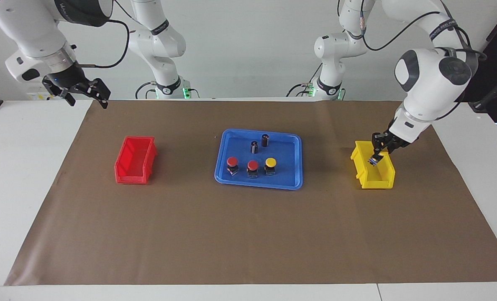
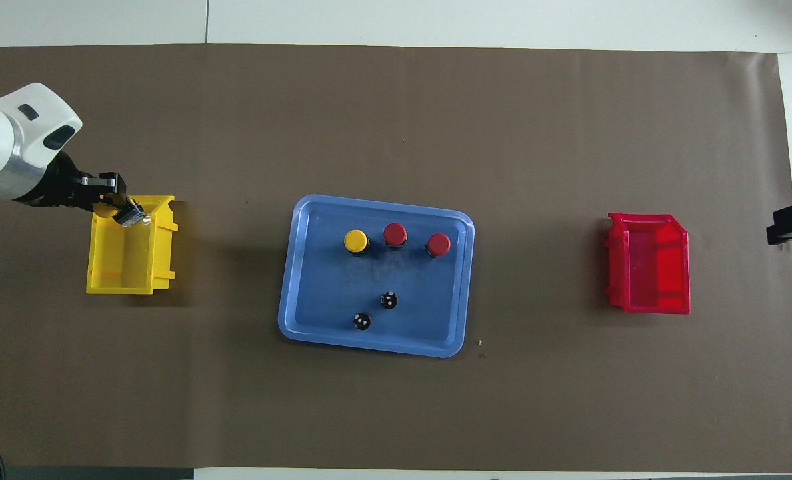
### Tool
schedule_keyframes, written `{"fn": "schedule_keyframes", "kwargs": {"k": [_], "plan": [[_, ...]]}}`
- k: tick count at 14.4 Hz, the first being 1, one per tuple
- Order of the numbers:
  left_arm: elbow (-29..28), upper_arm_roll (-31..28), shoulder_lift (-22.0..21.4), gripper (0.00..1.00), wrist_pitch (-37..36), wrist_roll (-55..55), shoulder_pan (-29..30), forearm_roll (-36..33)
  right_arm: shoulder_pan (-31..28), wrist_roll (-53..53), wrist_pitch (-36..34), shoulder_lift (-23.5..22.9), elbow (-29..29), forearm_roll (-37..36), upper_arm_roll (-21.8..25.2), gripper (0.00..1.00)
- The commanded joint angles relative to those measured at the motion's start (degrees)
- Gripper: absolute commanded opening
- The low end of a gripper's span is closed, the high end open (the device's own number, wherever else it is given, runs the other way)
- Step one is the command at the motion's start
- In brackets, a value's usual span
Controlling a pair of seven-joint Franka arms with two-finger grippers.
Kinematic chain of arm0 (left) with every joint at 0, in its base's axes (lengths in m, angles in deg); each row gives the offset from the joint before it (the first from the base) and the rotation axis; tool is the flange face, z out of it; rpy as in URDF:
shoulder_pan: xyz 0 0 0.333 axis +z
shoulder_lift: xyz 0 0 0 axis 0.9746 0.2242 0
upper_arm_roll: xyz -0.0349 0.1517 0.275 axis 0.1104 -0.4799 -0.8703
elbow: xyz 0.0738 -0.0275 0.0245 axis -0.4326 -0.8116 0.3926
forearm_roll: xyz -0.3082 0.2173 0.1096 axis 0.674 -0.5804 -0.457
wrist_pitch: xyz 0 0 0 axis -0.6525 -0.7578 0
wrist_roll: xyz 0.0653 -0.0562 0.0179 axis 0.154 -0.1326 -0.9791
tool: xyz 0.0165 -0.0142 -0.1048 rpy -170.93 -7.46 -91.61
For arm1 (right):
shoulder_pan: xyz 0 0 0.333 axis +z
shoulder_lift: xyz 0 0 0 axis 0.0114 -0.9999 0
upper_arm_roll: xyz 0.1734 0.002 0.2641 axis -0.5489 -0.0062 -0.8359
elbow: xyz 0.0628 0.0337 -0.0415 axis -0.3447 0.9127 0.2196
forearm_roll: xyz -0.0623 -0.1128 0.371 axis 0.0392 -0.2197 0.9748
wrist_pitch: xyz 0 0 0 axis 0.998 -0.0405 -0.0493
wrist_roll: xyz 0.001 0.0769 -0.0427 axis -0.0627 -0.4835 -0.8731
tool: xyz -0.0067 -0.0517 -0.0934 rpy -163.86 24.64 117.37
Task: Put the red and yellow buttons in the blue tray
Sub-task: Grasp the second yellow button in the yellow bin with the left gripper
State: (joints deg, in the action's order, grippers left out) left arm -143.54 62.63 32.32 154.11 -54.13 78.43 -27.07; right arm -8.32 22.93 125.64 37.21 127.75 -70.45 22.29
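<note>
Arms first, nearest the robots' end. Right gripper (image 1: 85, 94) hangs in the air over the bare white tabletop at the right arm's end, off the brown paper; its black fingers are spread apart with nothing between them. This arm waits.

Left gripper (image 1: 376, 158) is over the yellow bin (image 1: 382, 175), at the bin's end farther from the robots. A small dark-and-bluish object sits between its fingertips, with a patch of yellow beside it; I cannot tell what the object is, nor whether the fingers are clamped on it.

Brown paper sheet (image 1: 248, 234), matte and flat, covers most of the white table (image 1: 31, 167).

Blue tray (image 1: 221, 167), mid-table: wide, shallow, glossy plastic, rounded corners, raised rim. Inside, nearer the robots, two dark cylinders (image 1: 254, 147) (image 1: 265, 140) stand upright, capless, close together but apart. Farther from the robots, a row of three push buttons on squat black bodies with smooth round domed caps: a red button (image 1: 232, 161) toward the right arm's end, a second red button (image 1: 252, 165) in the middle, a yellow button (image 1: 270, 161) toward the left arm's end. All three upright, not touching.

Red bin (image 1: 133, 161), small moulded plastic, open top, stands toward the right arm's end, well apart from the tray. Yellow bin is of matching shape, at the left arm's end.
</note>
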Motion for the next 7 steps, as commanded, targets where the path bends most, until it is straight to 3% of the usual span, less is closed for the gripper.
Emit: {"fn": "schedule_keyframes", "kwargs": {"k": [1,7], "plan": [[0.5,0.3,0.0,0.28,0.1,-1.4,-1.6,0.8,0.2,-0.5,0.8,0.8,1.3,0.5,-0.4,1.00],[-3.0,0.3,3.2,0.28,7.0,-8.5,-13.4,1.6,0.2,-0.5,0.8,0.9,1.3,0.5,-0.7,1.00]]}}
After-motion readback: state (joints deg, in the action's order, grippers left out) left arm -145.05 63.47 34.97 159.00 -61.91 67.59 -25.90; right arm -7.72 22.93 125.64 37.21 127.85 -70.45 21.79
